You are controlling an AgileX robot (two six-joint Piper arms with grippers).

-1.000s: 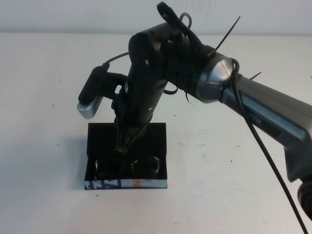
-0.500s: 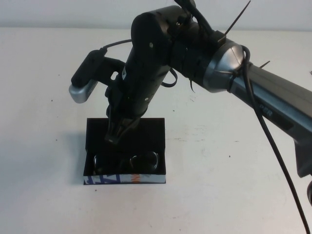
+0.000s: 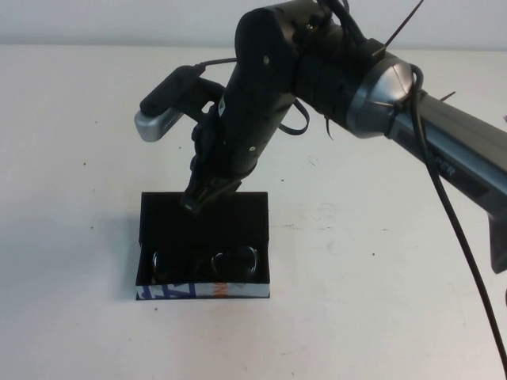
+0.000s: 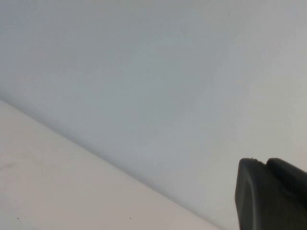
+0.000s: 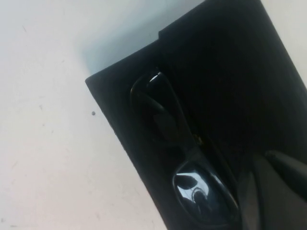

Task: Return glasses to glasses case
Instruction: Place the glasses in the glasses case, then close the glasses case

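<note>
The glasses case [image 3: 253,212] lies open on the white table, black, with its printed strip [image 3: 202,291] facing me. The glasses [image 3: 206,264] lie inside it along the near wall, lenses up. My right gripper [image 3: 203,199] hangs over the far part of the case, above the glasses and apart from them, shut and empty. In the right wrist view the glasses [image 5: 184,158] lie in the case [image 5: 230,62], with my fingers [image 5: 268,201] beside them. My left gripper [image 4: 264,162] shows only in its wrist view, shut and empty, facing a plain wall.
The right arm [image 3: 444,150] reaches in from the right across the table [image 3: 71,158]. Its wrist camera [image 3: 162,119] sticks out to the left above the case. A black cable [image 3: 467,253] hangs along the arm.
My right gripper has risen and drawn back from the glasses toward the far side of the case. The glasses stay in the case.
</note>
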